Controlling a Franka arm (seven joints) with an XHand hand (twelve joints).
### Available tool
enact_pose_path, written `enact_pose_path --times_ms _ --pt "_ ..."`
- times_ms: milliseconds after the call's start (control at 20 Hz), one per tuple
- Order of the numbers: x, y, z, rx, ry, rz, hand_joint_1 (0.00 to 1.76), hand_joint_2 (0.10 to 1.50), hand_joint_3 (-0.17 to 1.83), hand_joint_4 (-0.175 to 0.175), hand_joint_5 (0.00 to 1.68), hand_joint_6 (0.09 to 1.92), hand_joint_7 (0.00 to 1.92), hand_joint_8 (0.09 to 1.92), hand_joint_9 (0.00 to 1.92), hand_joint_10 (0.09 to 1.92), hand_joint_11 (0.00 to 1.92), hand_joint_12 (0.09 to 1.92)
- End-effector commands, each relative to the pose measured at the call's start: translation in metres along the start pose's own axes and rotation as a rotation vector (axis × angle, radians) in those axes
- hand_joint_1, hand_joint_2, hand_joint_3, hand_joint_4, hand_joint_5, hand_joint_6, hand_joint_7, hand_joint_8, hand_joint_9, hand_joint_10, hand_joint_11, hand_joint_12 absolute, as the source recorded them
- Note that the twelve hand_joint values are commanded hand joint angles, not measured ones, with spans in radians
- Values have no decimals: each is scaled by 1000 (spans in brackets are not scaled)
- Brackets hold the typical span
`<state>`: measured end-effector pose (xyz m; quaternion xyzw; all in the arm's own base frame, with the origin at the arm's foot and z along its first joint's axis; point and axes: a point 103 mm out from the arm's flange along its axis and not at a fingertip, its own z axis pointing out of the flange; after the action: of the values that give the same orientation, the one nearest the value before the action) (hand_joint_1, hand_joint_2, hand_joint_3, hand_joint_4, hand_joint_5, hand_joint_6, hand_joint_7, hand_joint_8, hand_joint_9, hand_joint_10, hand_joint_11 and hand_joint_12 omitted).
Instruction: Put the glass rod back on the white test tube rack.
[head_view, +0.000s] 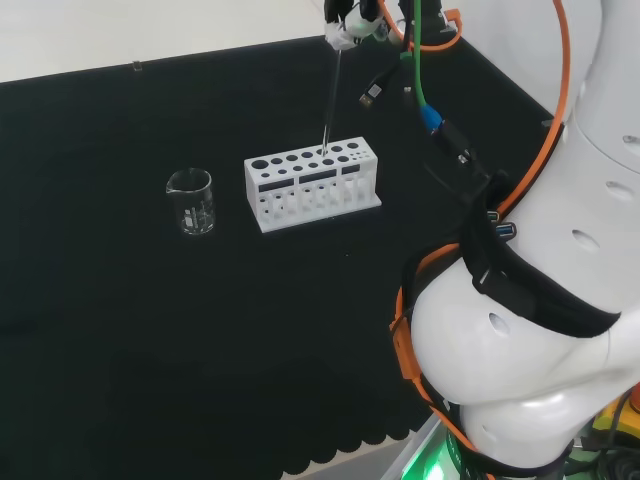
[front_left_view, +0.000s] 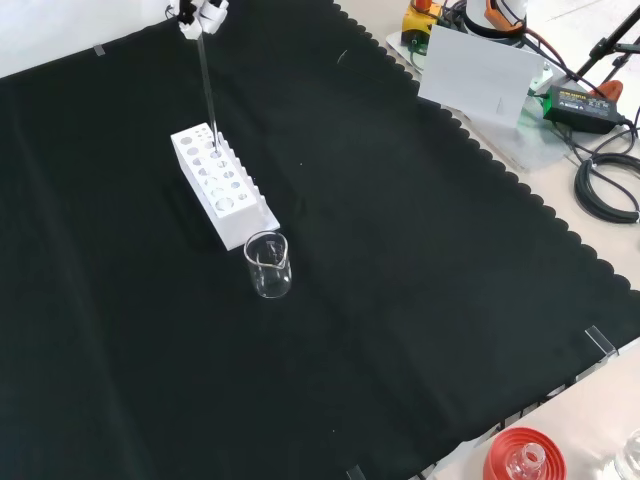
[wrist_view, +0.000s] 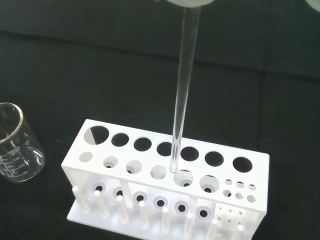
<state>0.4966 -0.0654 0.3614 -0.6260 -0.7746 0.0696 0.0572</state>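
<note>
We hold the glass rod (wrist_view: 182, 90) by its upper end, the hand (head_view: 345, 30) pinching it between its fingertips at the top edge of the head view. The rod hangs nearly upright below the hand, long axis close to vertical, leaning only slightly. Its lower tip sits right at the top plate of the white test tube rack (head_view: 312, 185), over one of the holes in the nearer row as the wrist view shows it; we cannot tell whether the tip has entered the hole yet. We judge the coming move to be a straight descent along the rod's own axis, keeping it plumb so the tip clears the hole's rim.

In the head view a small glass beaker (head_view: 190, 201) stands at 9 o'clock from the rack, apart from it. The black cloth (front_left_view: 400, 300) lies flat and bare around them, so we have room on all sides.
</note>
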Motion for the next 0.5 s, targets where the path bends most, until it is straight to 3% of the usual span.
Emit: enact_pose_path --times_ms 50,500 --pt "-7 -3 12 13 -7 8 1223 1075 -175 -175 1265 561 1602 784 1867 435 1664 761" --pt "-7 -2 16 28 -13 13 1223 1075 -175 -175 1265 560 1602 783 1867 434 1663 761"
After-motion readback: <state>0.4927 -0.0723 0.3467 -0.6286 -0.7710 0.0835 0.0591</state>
